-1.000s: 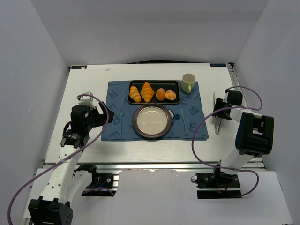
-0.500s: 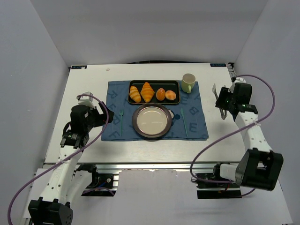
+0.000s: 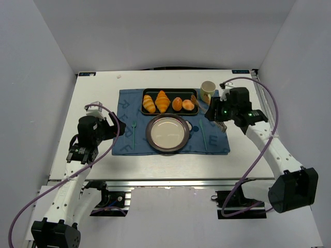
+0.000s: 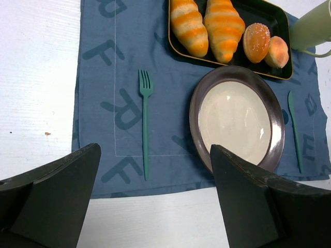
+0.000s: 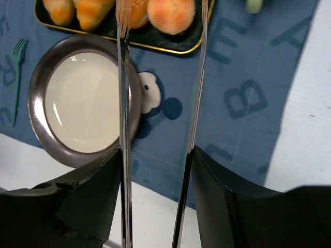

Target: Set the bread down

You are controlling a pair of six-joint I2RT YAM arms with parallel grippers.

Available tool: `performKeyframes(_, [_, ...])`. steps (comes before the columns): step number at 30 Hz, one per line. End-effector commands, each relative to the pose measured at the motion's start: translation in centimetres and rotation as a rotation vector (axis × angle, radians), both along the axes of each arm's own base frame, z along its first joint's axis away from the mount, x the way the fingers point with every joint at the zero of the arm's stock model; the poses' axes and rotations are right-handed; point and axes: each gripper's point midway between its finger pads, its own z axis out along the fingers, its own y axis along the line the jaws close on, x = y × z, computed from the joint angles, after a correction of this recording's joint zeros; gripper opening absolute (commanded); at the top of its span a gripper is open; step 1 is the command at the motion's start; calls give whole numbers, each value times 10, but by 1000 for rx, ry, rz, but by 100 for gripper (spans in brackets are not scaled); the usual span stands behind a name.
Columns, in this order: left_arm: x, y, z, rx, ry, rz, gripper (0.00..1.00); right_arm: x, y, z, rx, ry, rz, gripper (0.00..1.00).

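The step in hand looks like the reach for a piece: nothing is picked up, and the bread all lies in the black tray at the far side of the blue placemat, which rests on the white surface. The right gripper hovers over the right half of the mat, its jaws clamped on a pair of metal tongs. The tongs' two blades stand apart, with their tips over the right end of the tray. From the wrist view the right-hand bun sits between the blades, but whether they touch it I cannot tell. The next move probably calls for lowering the tips to either side of one piece and squeezing gently, then carrying it to the empty plate just near of the tray. The bread is four pieces in a row: two long, golden, ridged rolls on the left and two small round buns on the right, the buns touching each other. The left gripper hangs at the left edge of the mat, jaws wide and empty.
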Motion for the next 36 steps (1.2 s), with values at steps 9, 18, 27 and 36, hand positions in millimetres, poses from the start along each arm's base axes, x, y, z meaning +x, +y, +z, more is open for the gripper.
performKeyframes(9, [1, -1, 6, -5, -29, 0, 98, 29, 82, 13, 37, -16, 140, 59])
performKeyframes(18, [0, -1, 7, -5, -31, 2, 98, 48, 141, 9, 11, -19, 196, 59])
performKeyframes(27, [0, 1, 7, -4, -34, 6, 98, 72, 171, -18, -33, 21, 198, 59])
performKeyframes(36, [0, 0, 9, -6, -40, 3, 98, 89, 183, -52, -114, 75, 221, 60])
